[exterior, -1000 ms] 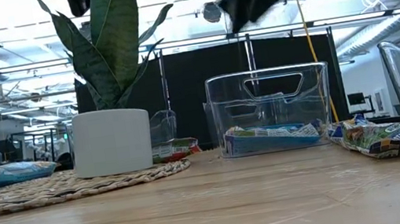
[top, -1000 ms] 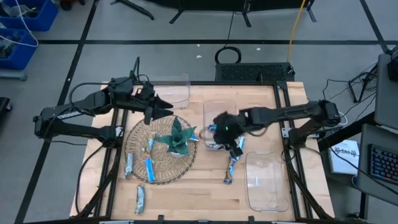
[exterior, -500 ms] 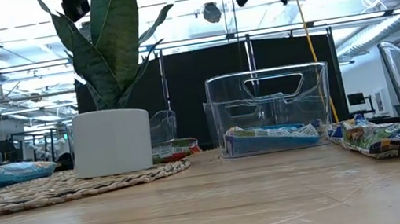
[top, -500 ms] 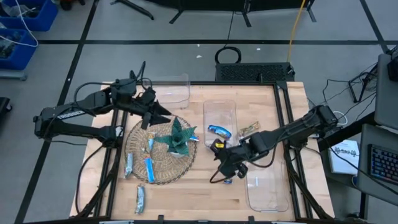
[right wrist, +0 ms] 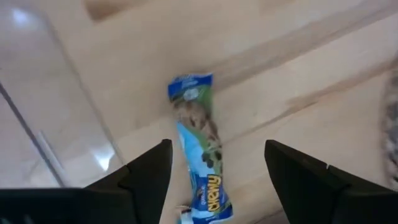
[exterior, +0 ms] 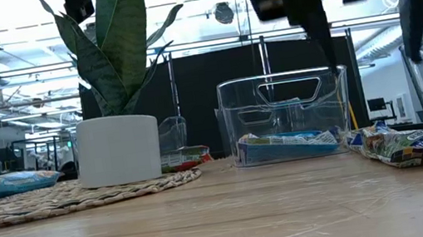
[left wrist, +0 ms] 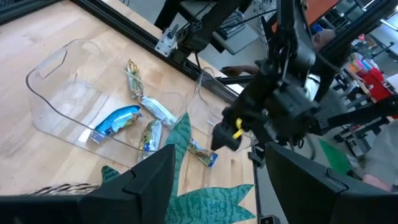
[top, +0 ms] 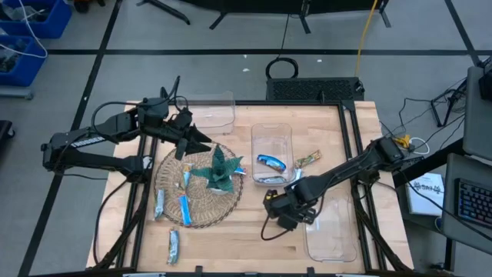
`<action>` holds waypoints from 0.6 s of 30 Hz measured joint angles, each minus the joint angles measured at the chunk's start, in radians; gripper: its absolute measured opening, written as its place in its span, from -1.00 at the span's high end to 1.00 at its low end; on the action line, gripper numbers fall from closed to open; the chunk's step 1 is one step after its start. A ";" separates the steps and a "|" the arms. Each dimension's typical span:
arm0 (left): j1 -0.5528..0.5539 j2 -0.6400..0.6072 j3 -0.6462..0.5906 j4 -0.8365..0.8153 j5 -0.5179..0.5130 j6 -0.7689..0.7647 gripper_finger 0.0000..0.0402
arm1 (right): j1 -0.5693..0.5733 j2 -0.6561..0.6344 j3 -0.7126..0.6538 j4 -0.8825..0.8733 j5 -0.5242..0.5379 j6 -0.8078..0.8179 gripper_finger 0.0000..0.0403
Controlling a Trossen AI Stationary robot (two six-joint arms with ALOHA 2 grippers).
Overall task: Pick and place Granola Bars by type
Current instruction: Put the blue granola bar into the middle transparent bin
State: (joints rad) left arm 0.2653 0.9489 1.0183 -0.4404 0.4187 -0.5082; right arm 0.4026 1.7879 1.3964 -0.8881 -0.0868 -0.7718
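**Right pincer lined up over a loose bar, grab not made yet**

The step in hand looks like a pick of the granola bar (right wrist: 202, 149) lying on the bare counter (top: 231, 235), just beside the clear bin (top: 332, 231) at the near right. In the right wrist view the bar is framed between the two dark fingers (right wrist: 146, 180), so the right pincer (top: 286, 214) is spread wide and nothing is held in it. To get this done cleanly, the pincer would best be dropped straight down with the fingers straddling the bar across its narrow width, near the middle of the wrapper, not at the crimped ends, where a shiny wrapper can be expected to slip. The bin wall is close, so it should be kept clear of the outer finger on the way down.

Pose-wise, the right arm is stretched long and low from the counter's right edge, with the wrist bent down just on the plant side of that bin.

The left pincer (top: 192, 138) is parked open over the far rim of the woven mat (top: 165, 181), behind the plant (top: 219, 171), with nothing in it.

A middle bin (top: 271, 135), far of the right pincer, already holds a blue bar (top: 270, 162), and a few more are scattered around the mat.
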 joint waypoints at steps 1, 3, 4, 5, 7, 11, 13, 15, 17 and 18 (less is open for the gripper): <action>0.000 0.000 0.000 0.000 0.000 -0.006 -0.26 | -0.006 0.010 0.000 -0.004 -0.018 -0.020 -0.20; 0.000 0.000 0.000 0.000 0.000 -0.020 -0.26 | -0.022 0.016 -0.001 0.013 -0.084 -0.025 -0.17; 0.000 0.000 0.000 0.000 -0.001 -0.021 -0.26 | -0.030 0.016 -0.001 0.039 -0.109 -0.011 -0.16; 0.000 0.000 0.000 0.000 0.000 -0.021 -0.26 | -0.035 0.015 0.000 0.060 -0.121 -0.009 -0.15; 0.000 0.000 0.000 0.000 0.000 -0.021 -0.26 | -0.038 0.015 0.001 0.065 -0.124 -0.035 -0.13; 0.000 0.000 0.000 0.001 -0.001 -0.021 -0.26 | -0.035 0.015 0.000 0.038 -0.135 -0.102 -0.09; 0.000 0.000 0.000 0.003 -0.001 -0.020 -0.26 | -0.036 0.015 0.000 0.047 -0.154 -0.111 -0.07; 0.000 0.000 0.000 0.003 -0.001 -0.008 -0.26 | -0.036 0.017 0.000 0.076 -0.151 -0.110 -0.04; 0.000 0.000 0.000 0.003 -0.001 0.004 -0.26 | -0.037 0.029 0.000 0.123 -0.148 -0.106 -0.01; 0.000 0.000 0.000 0.003 -0.001 0.009 -0.26 | -0.037 0.039 0.000 0.137 -0.140 -0.104 0.00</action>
State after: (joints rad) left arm 0.2653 0.9489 1.0183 -0.4370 0.4175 -0.4995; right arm 0.3651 1.8273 1.3964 -0.7508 -0.2271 -0.8753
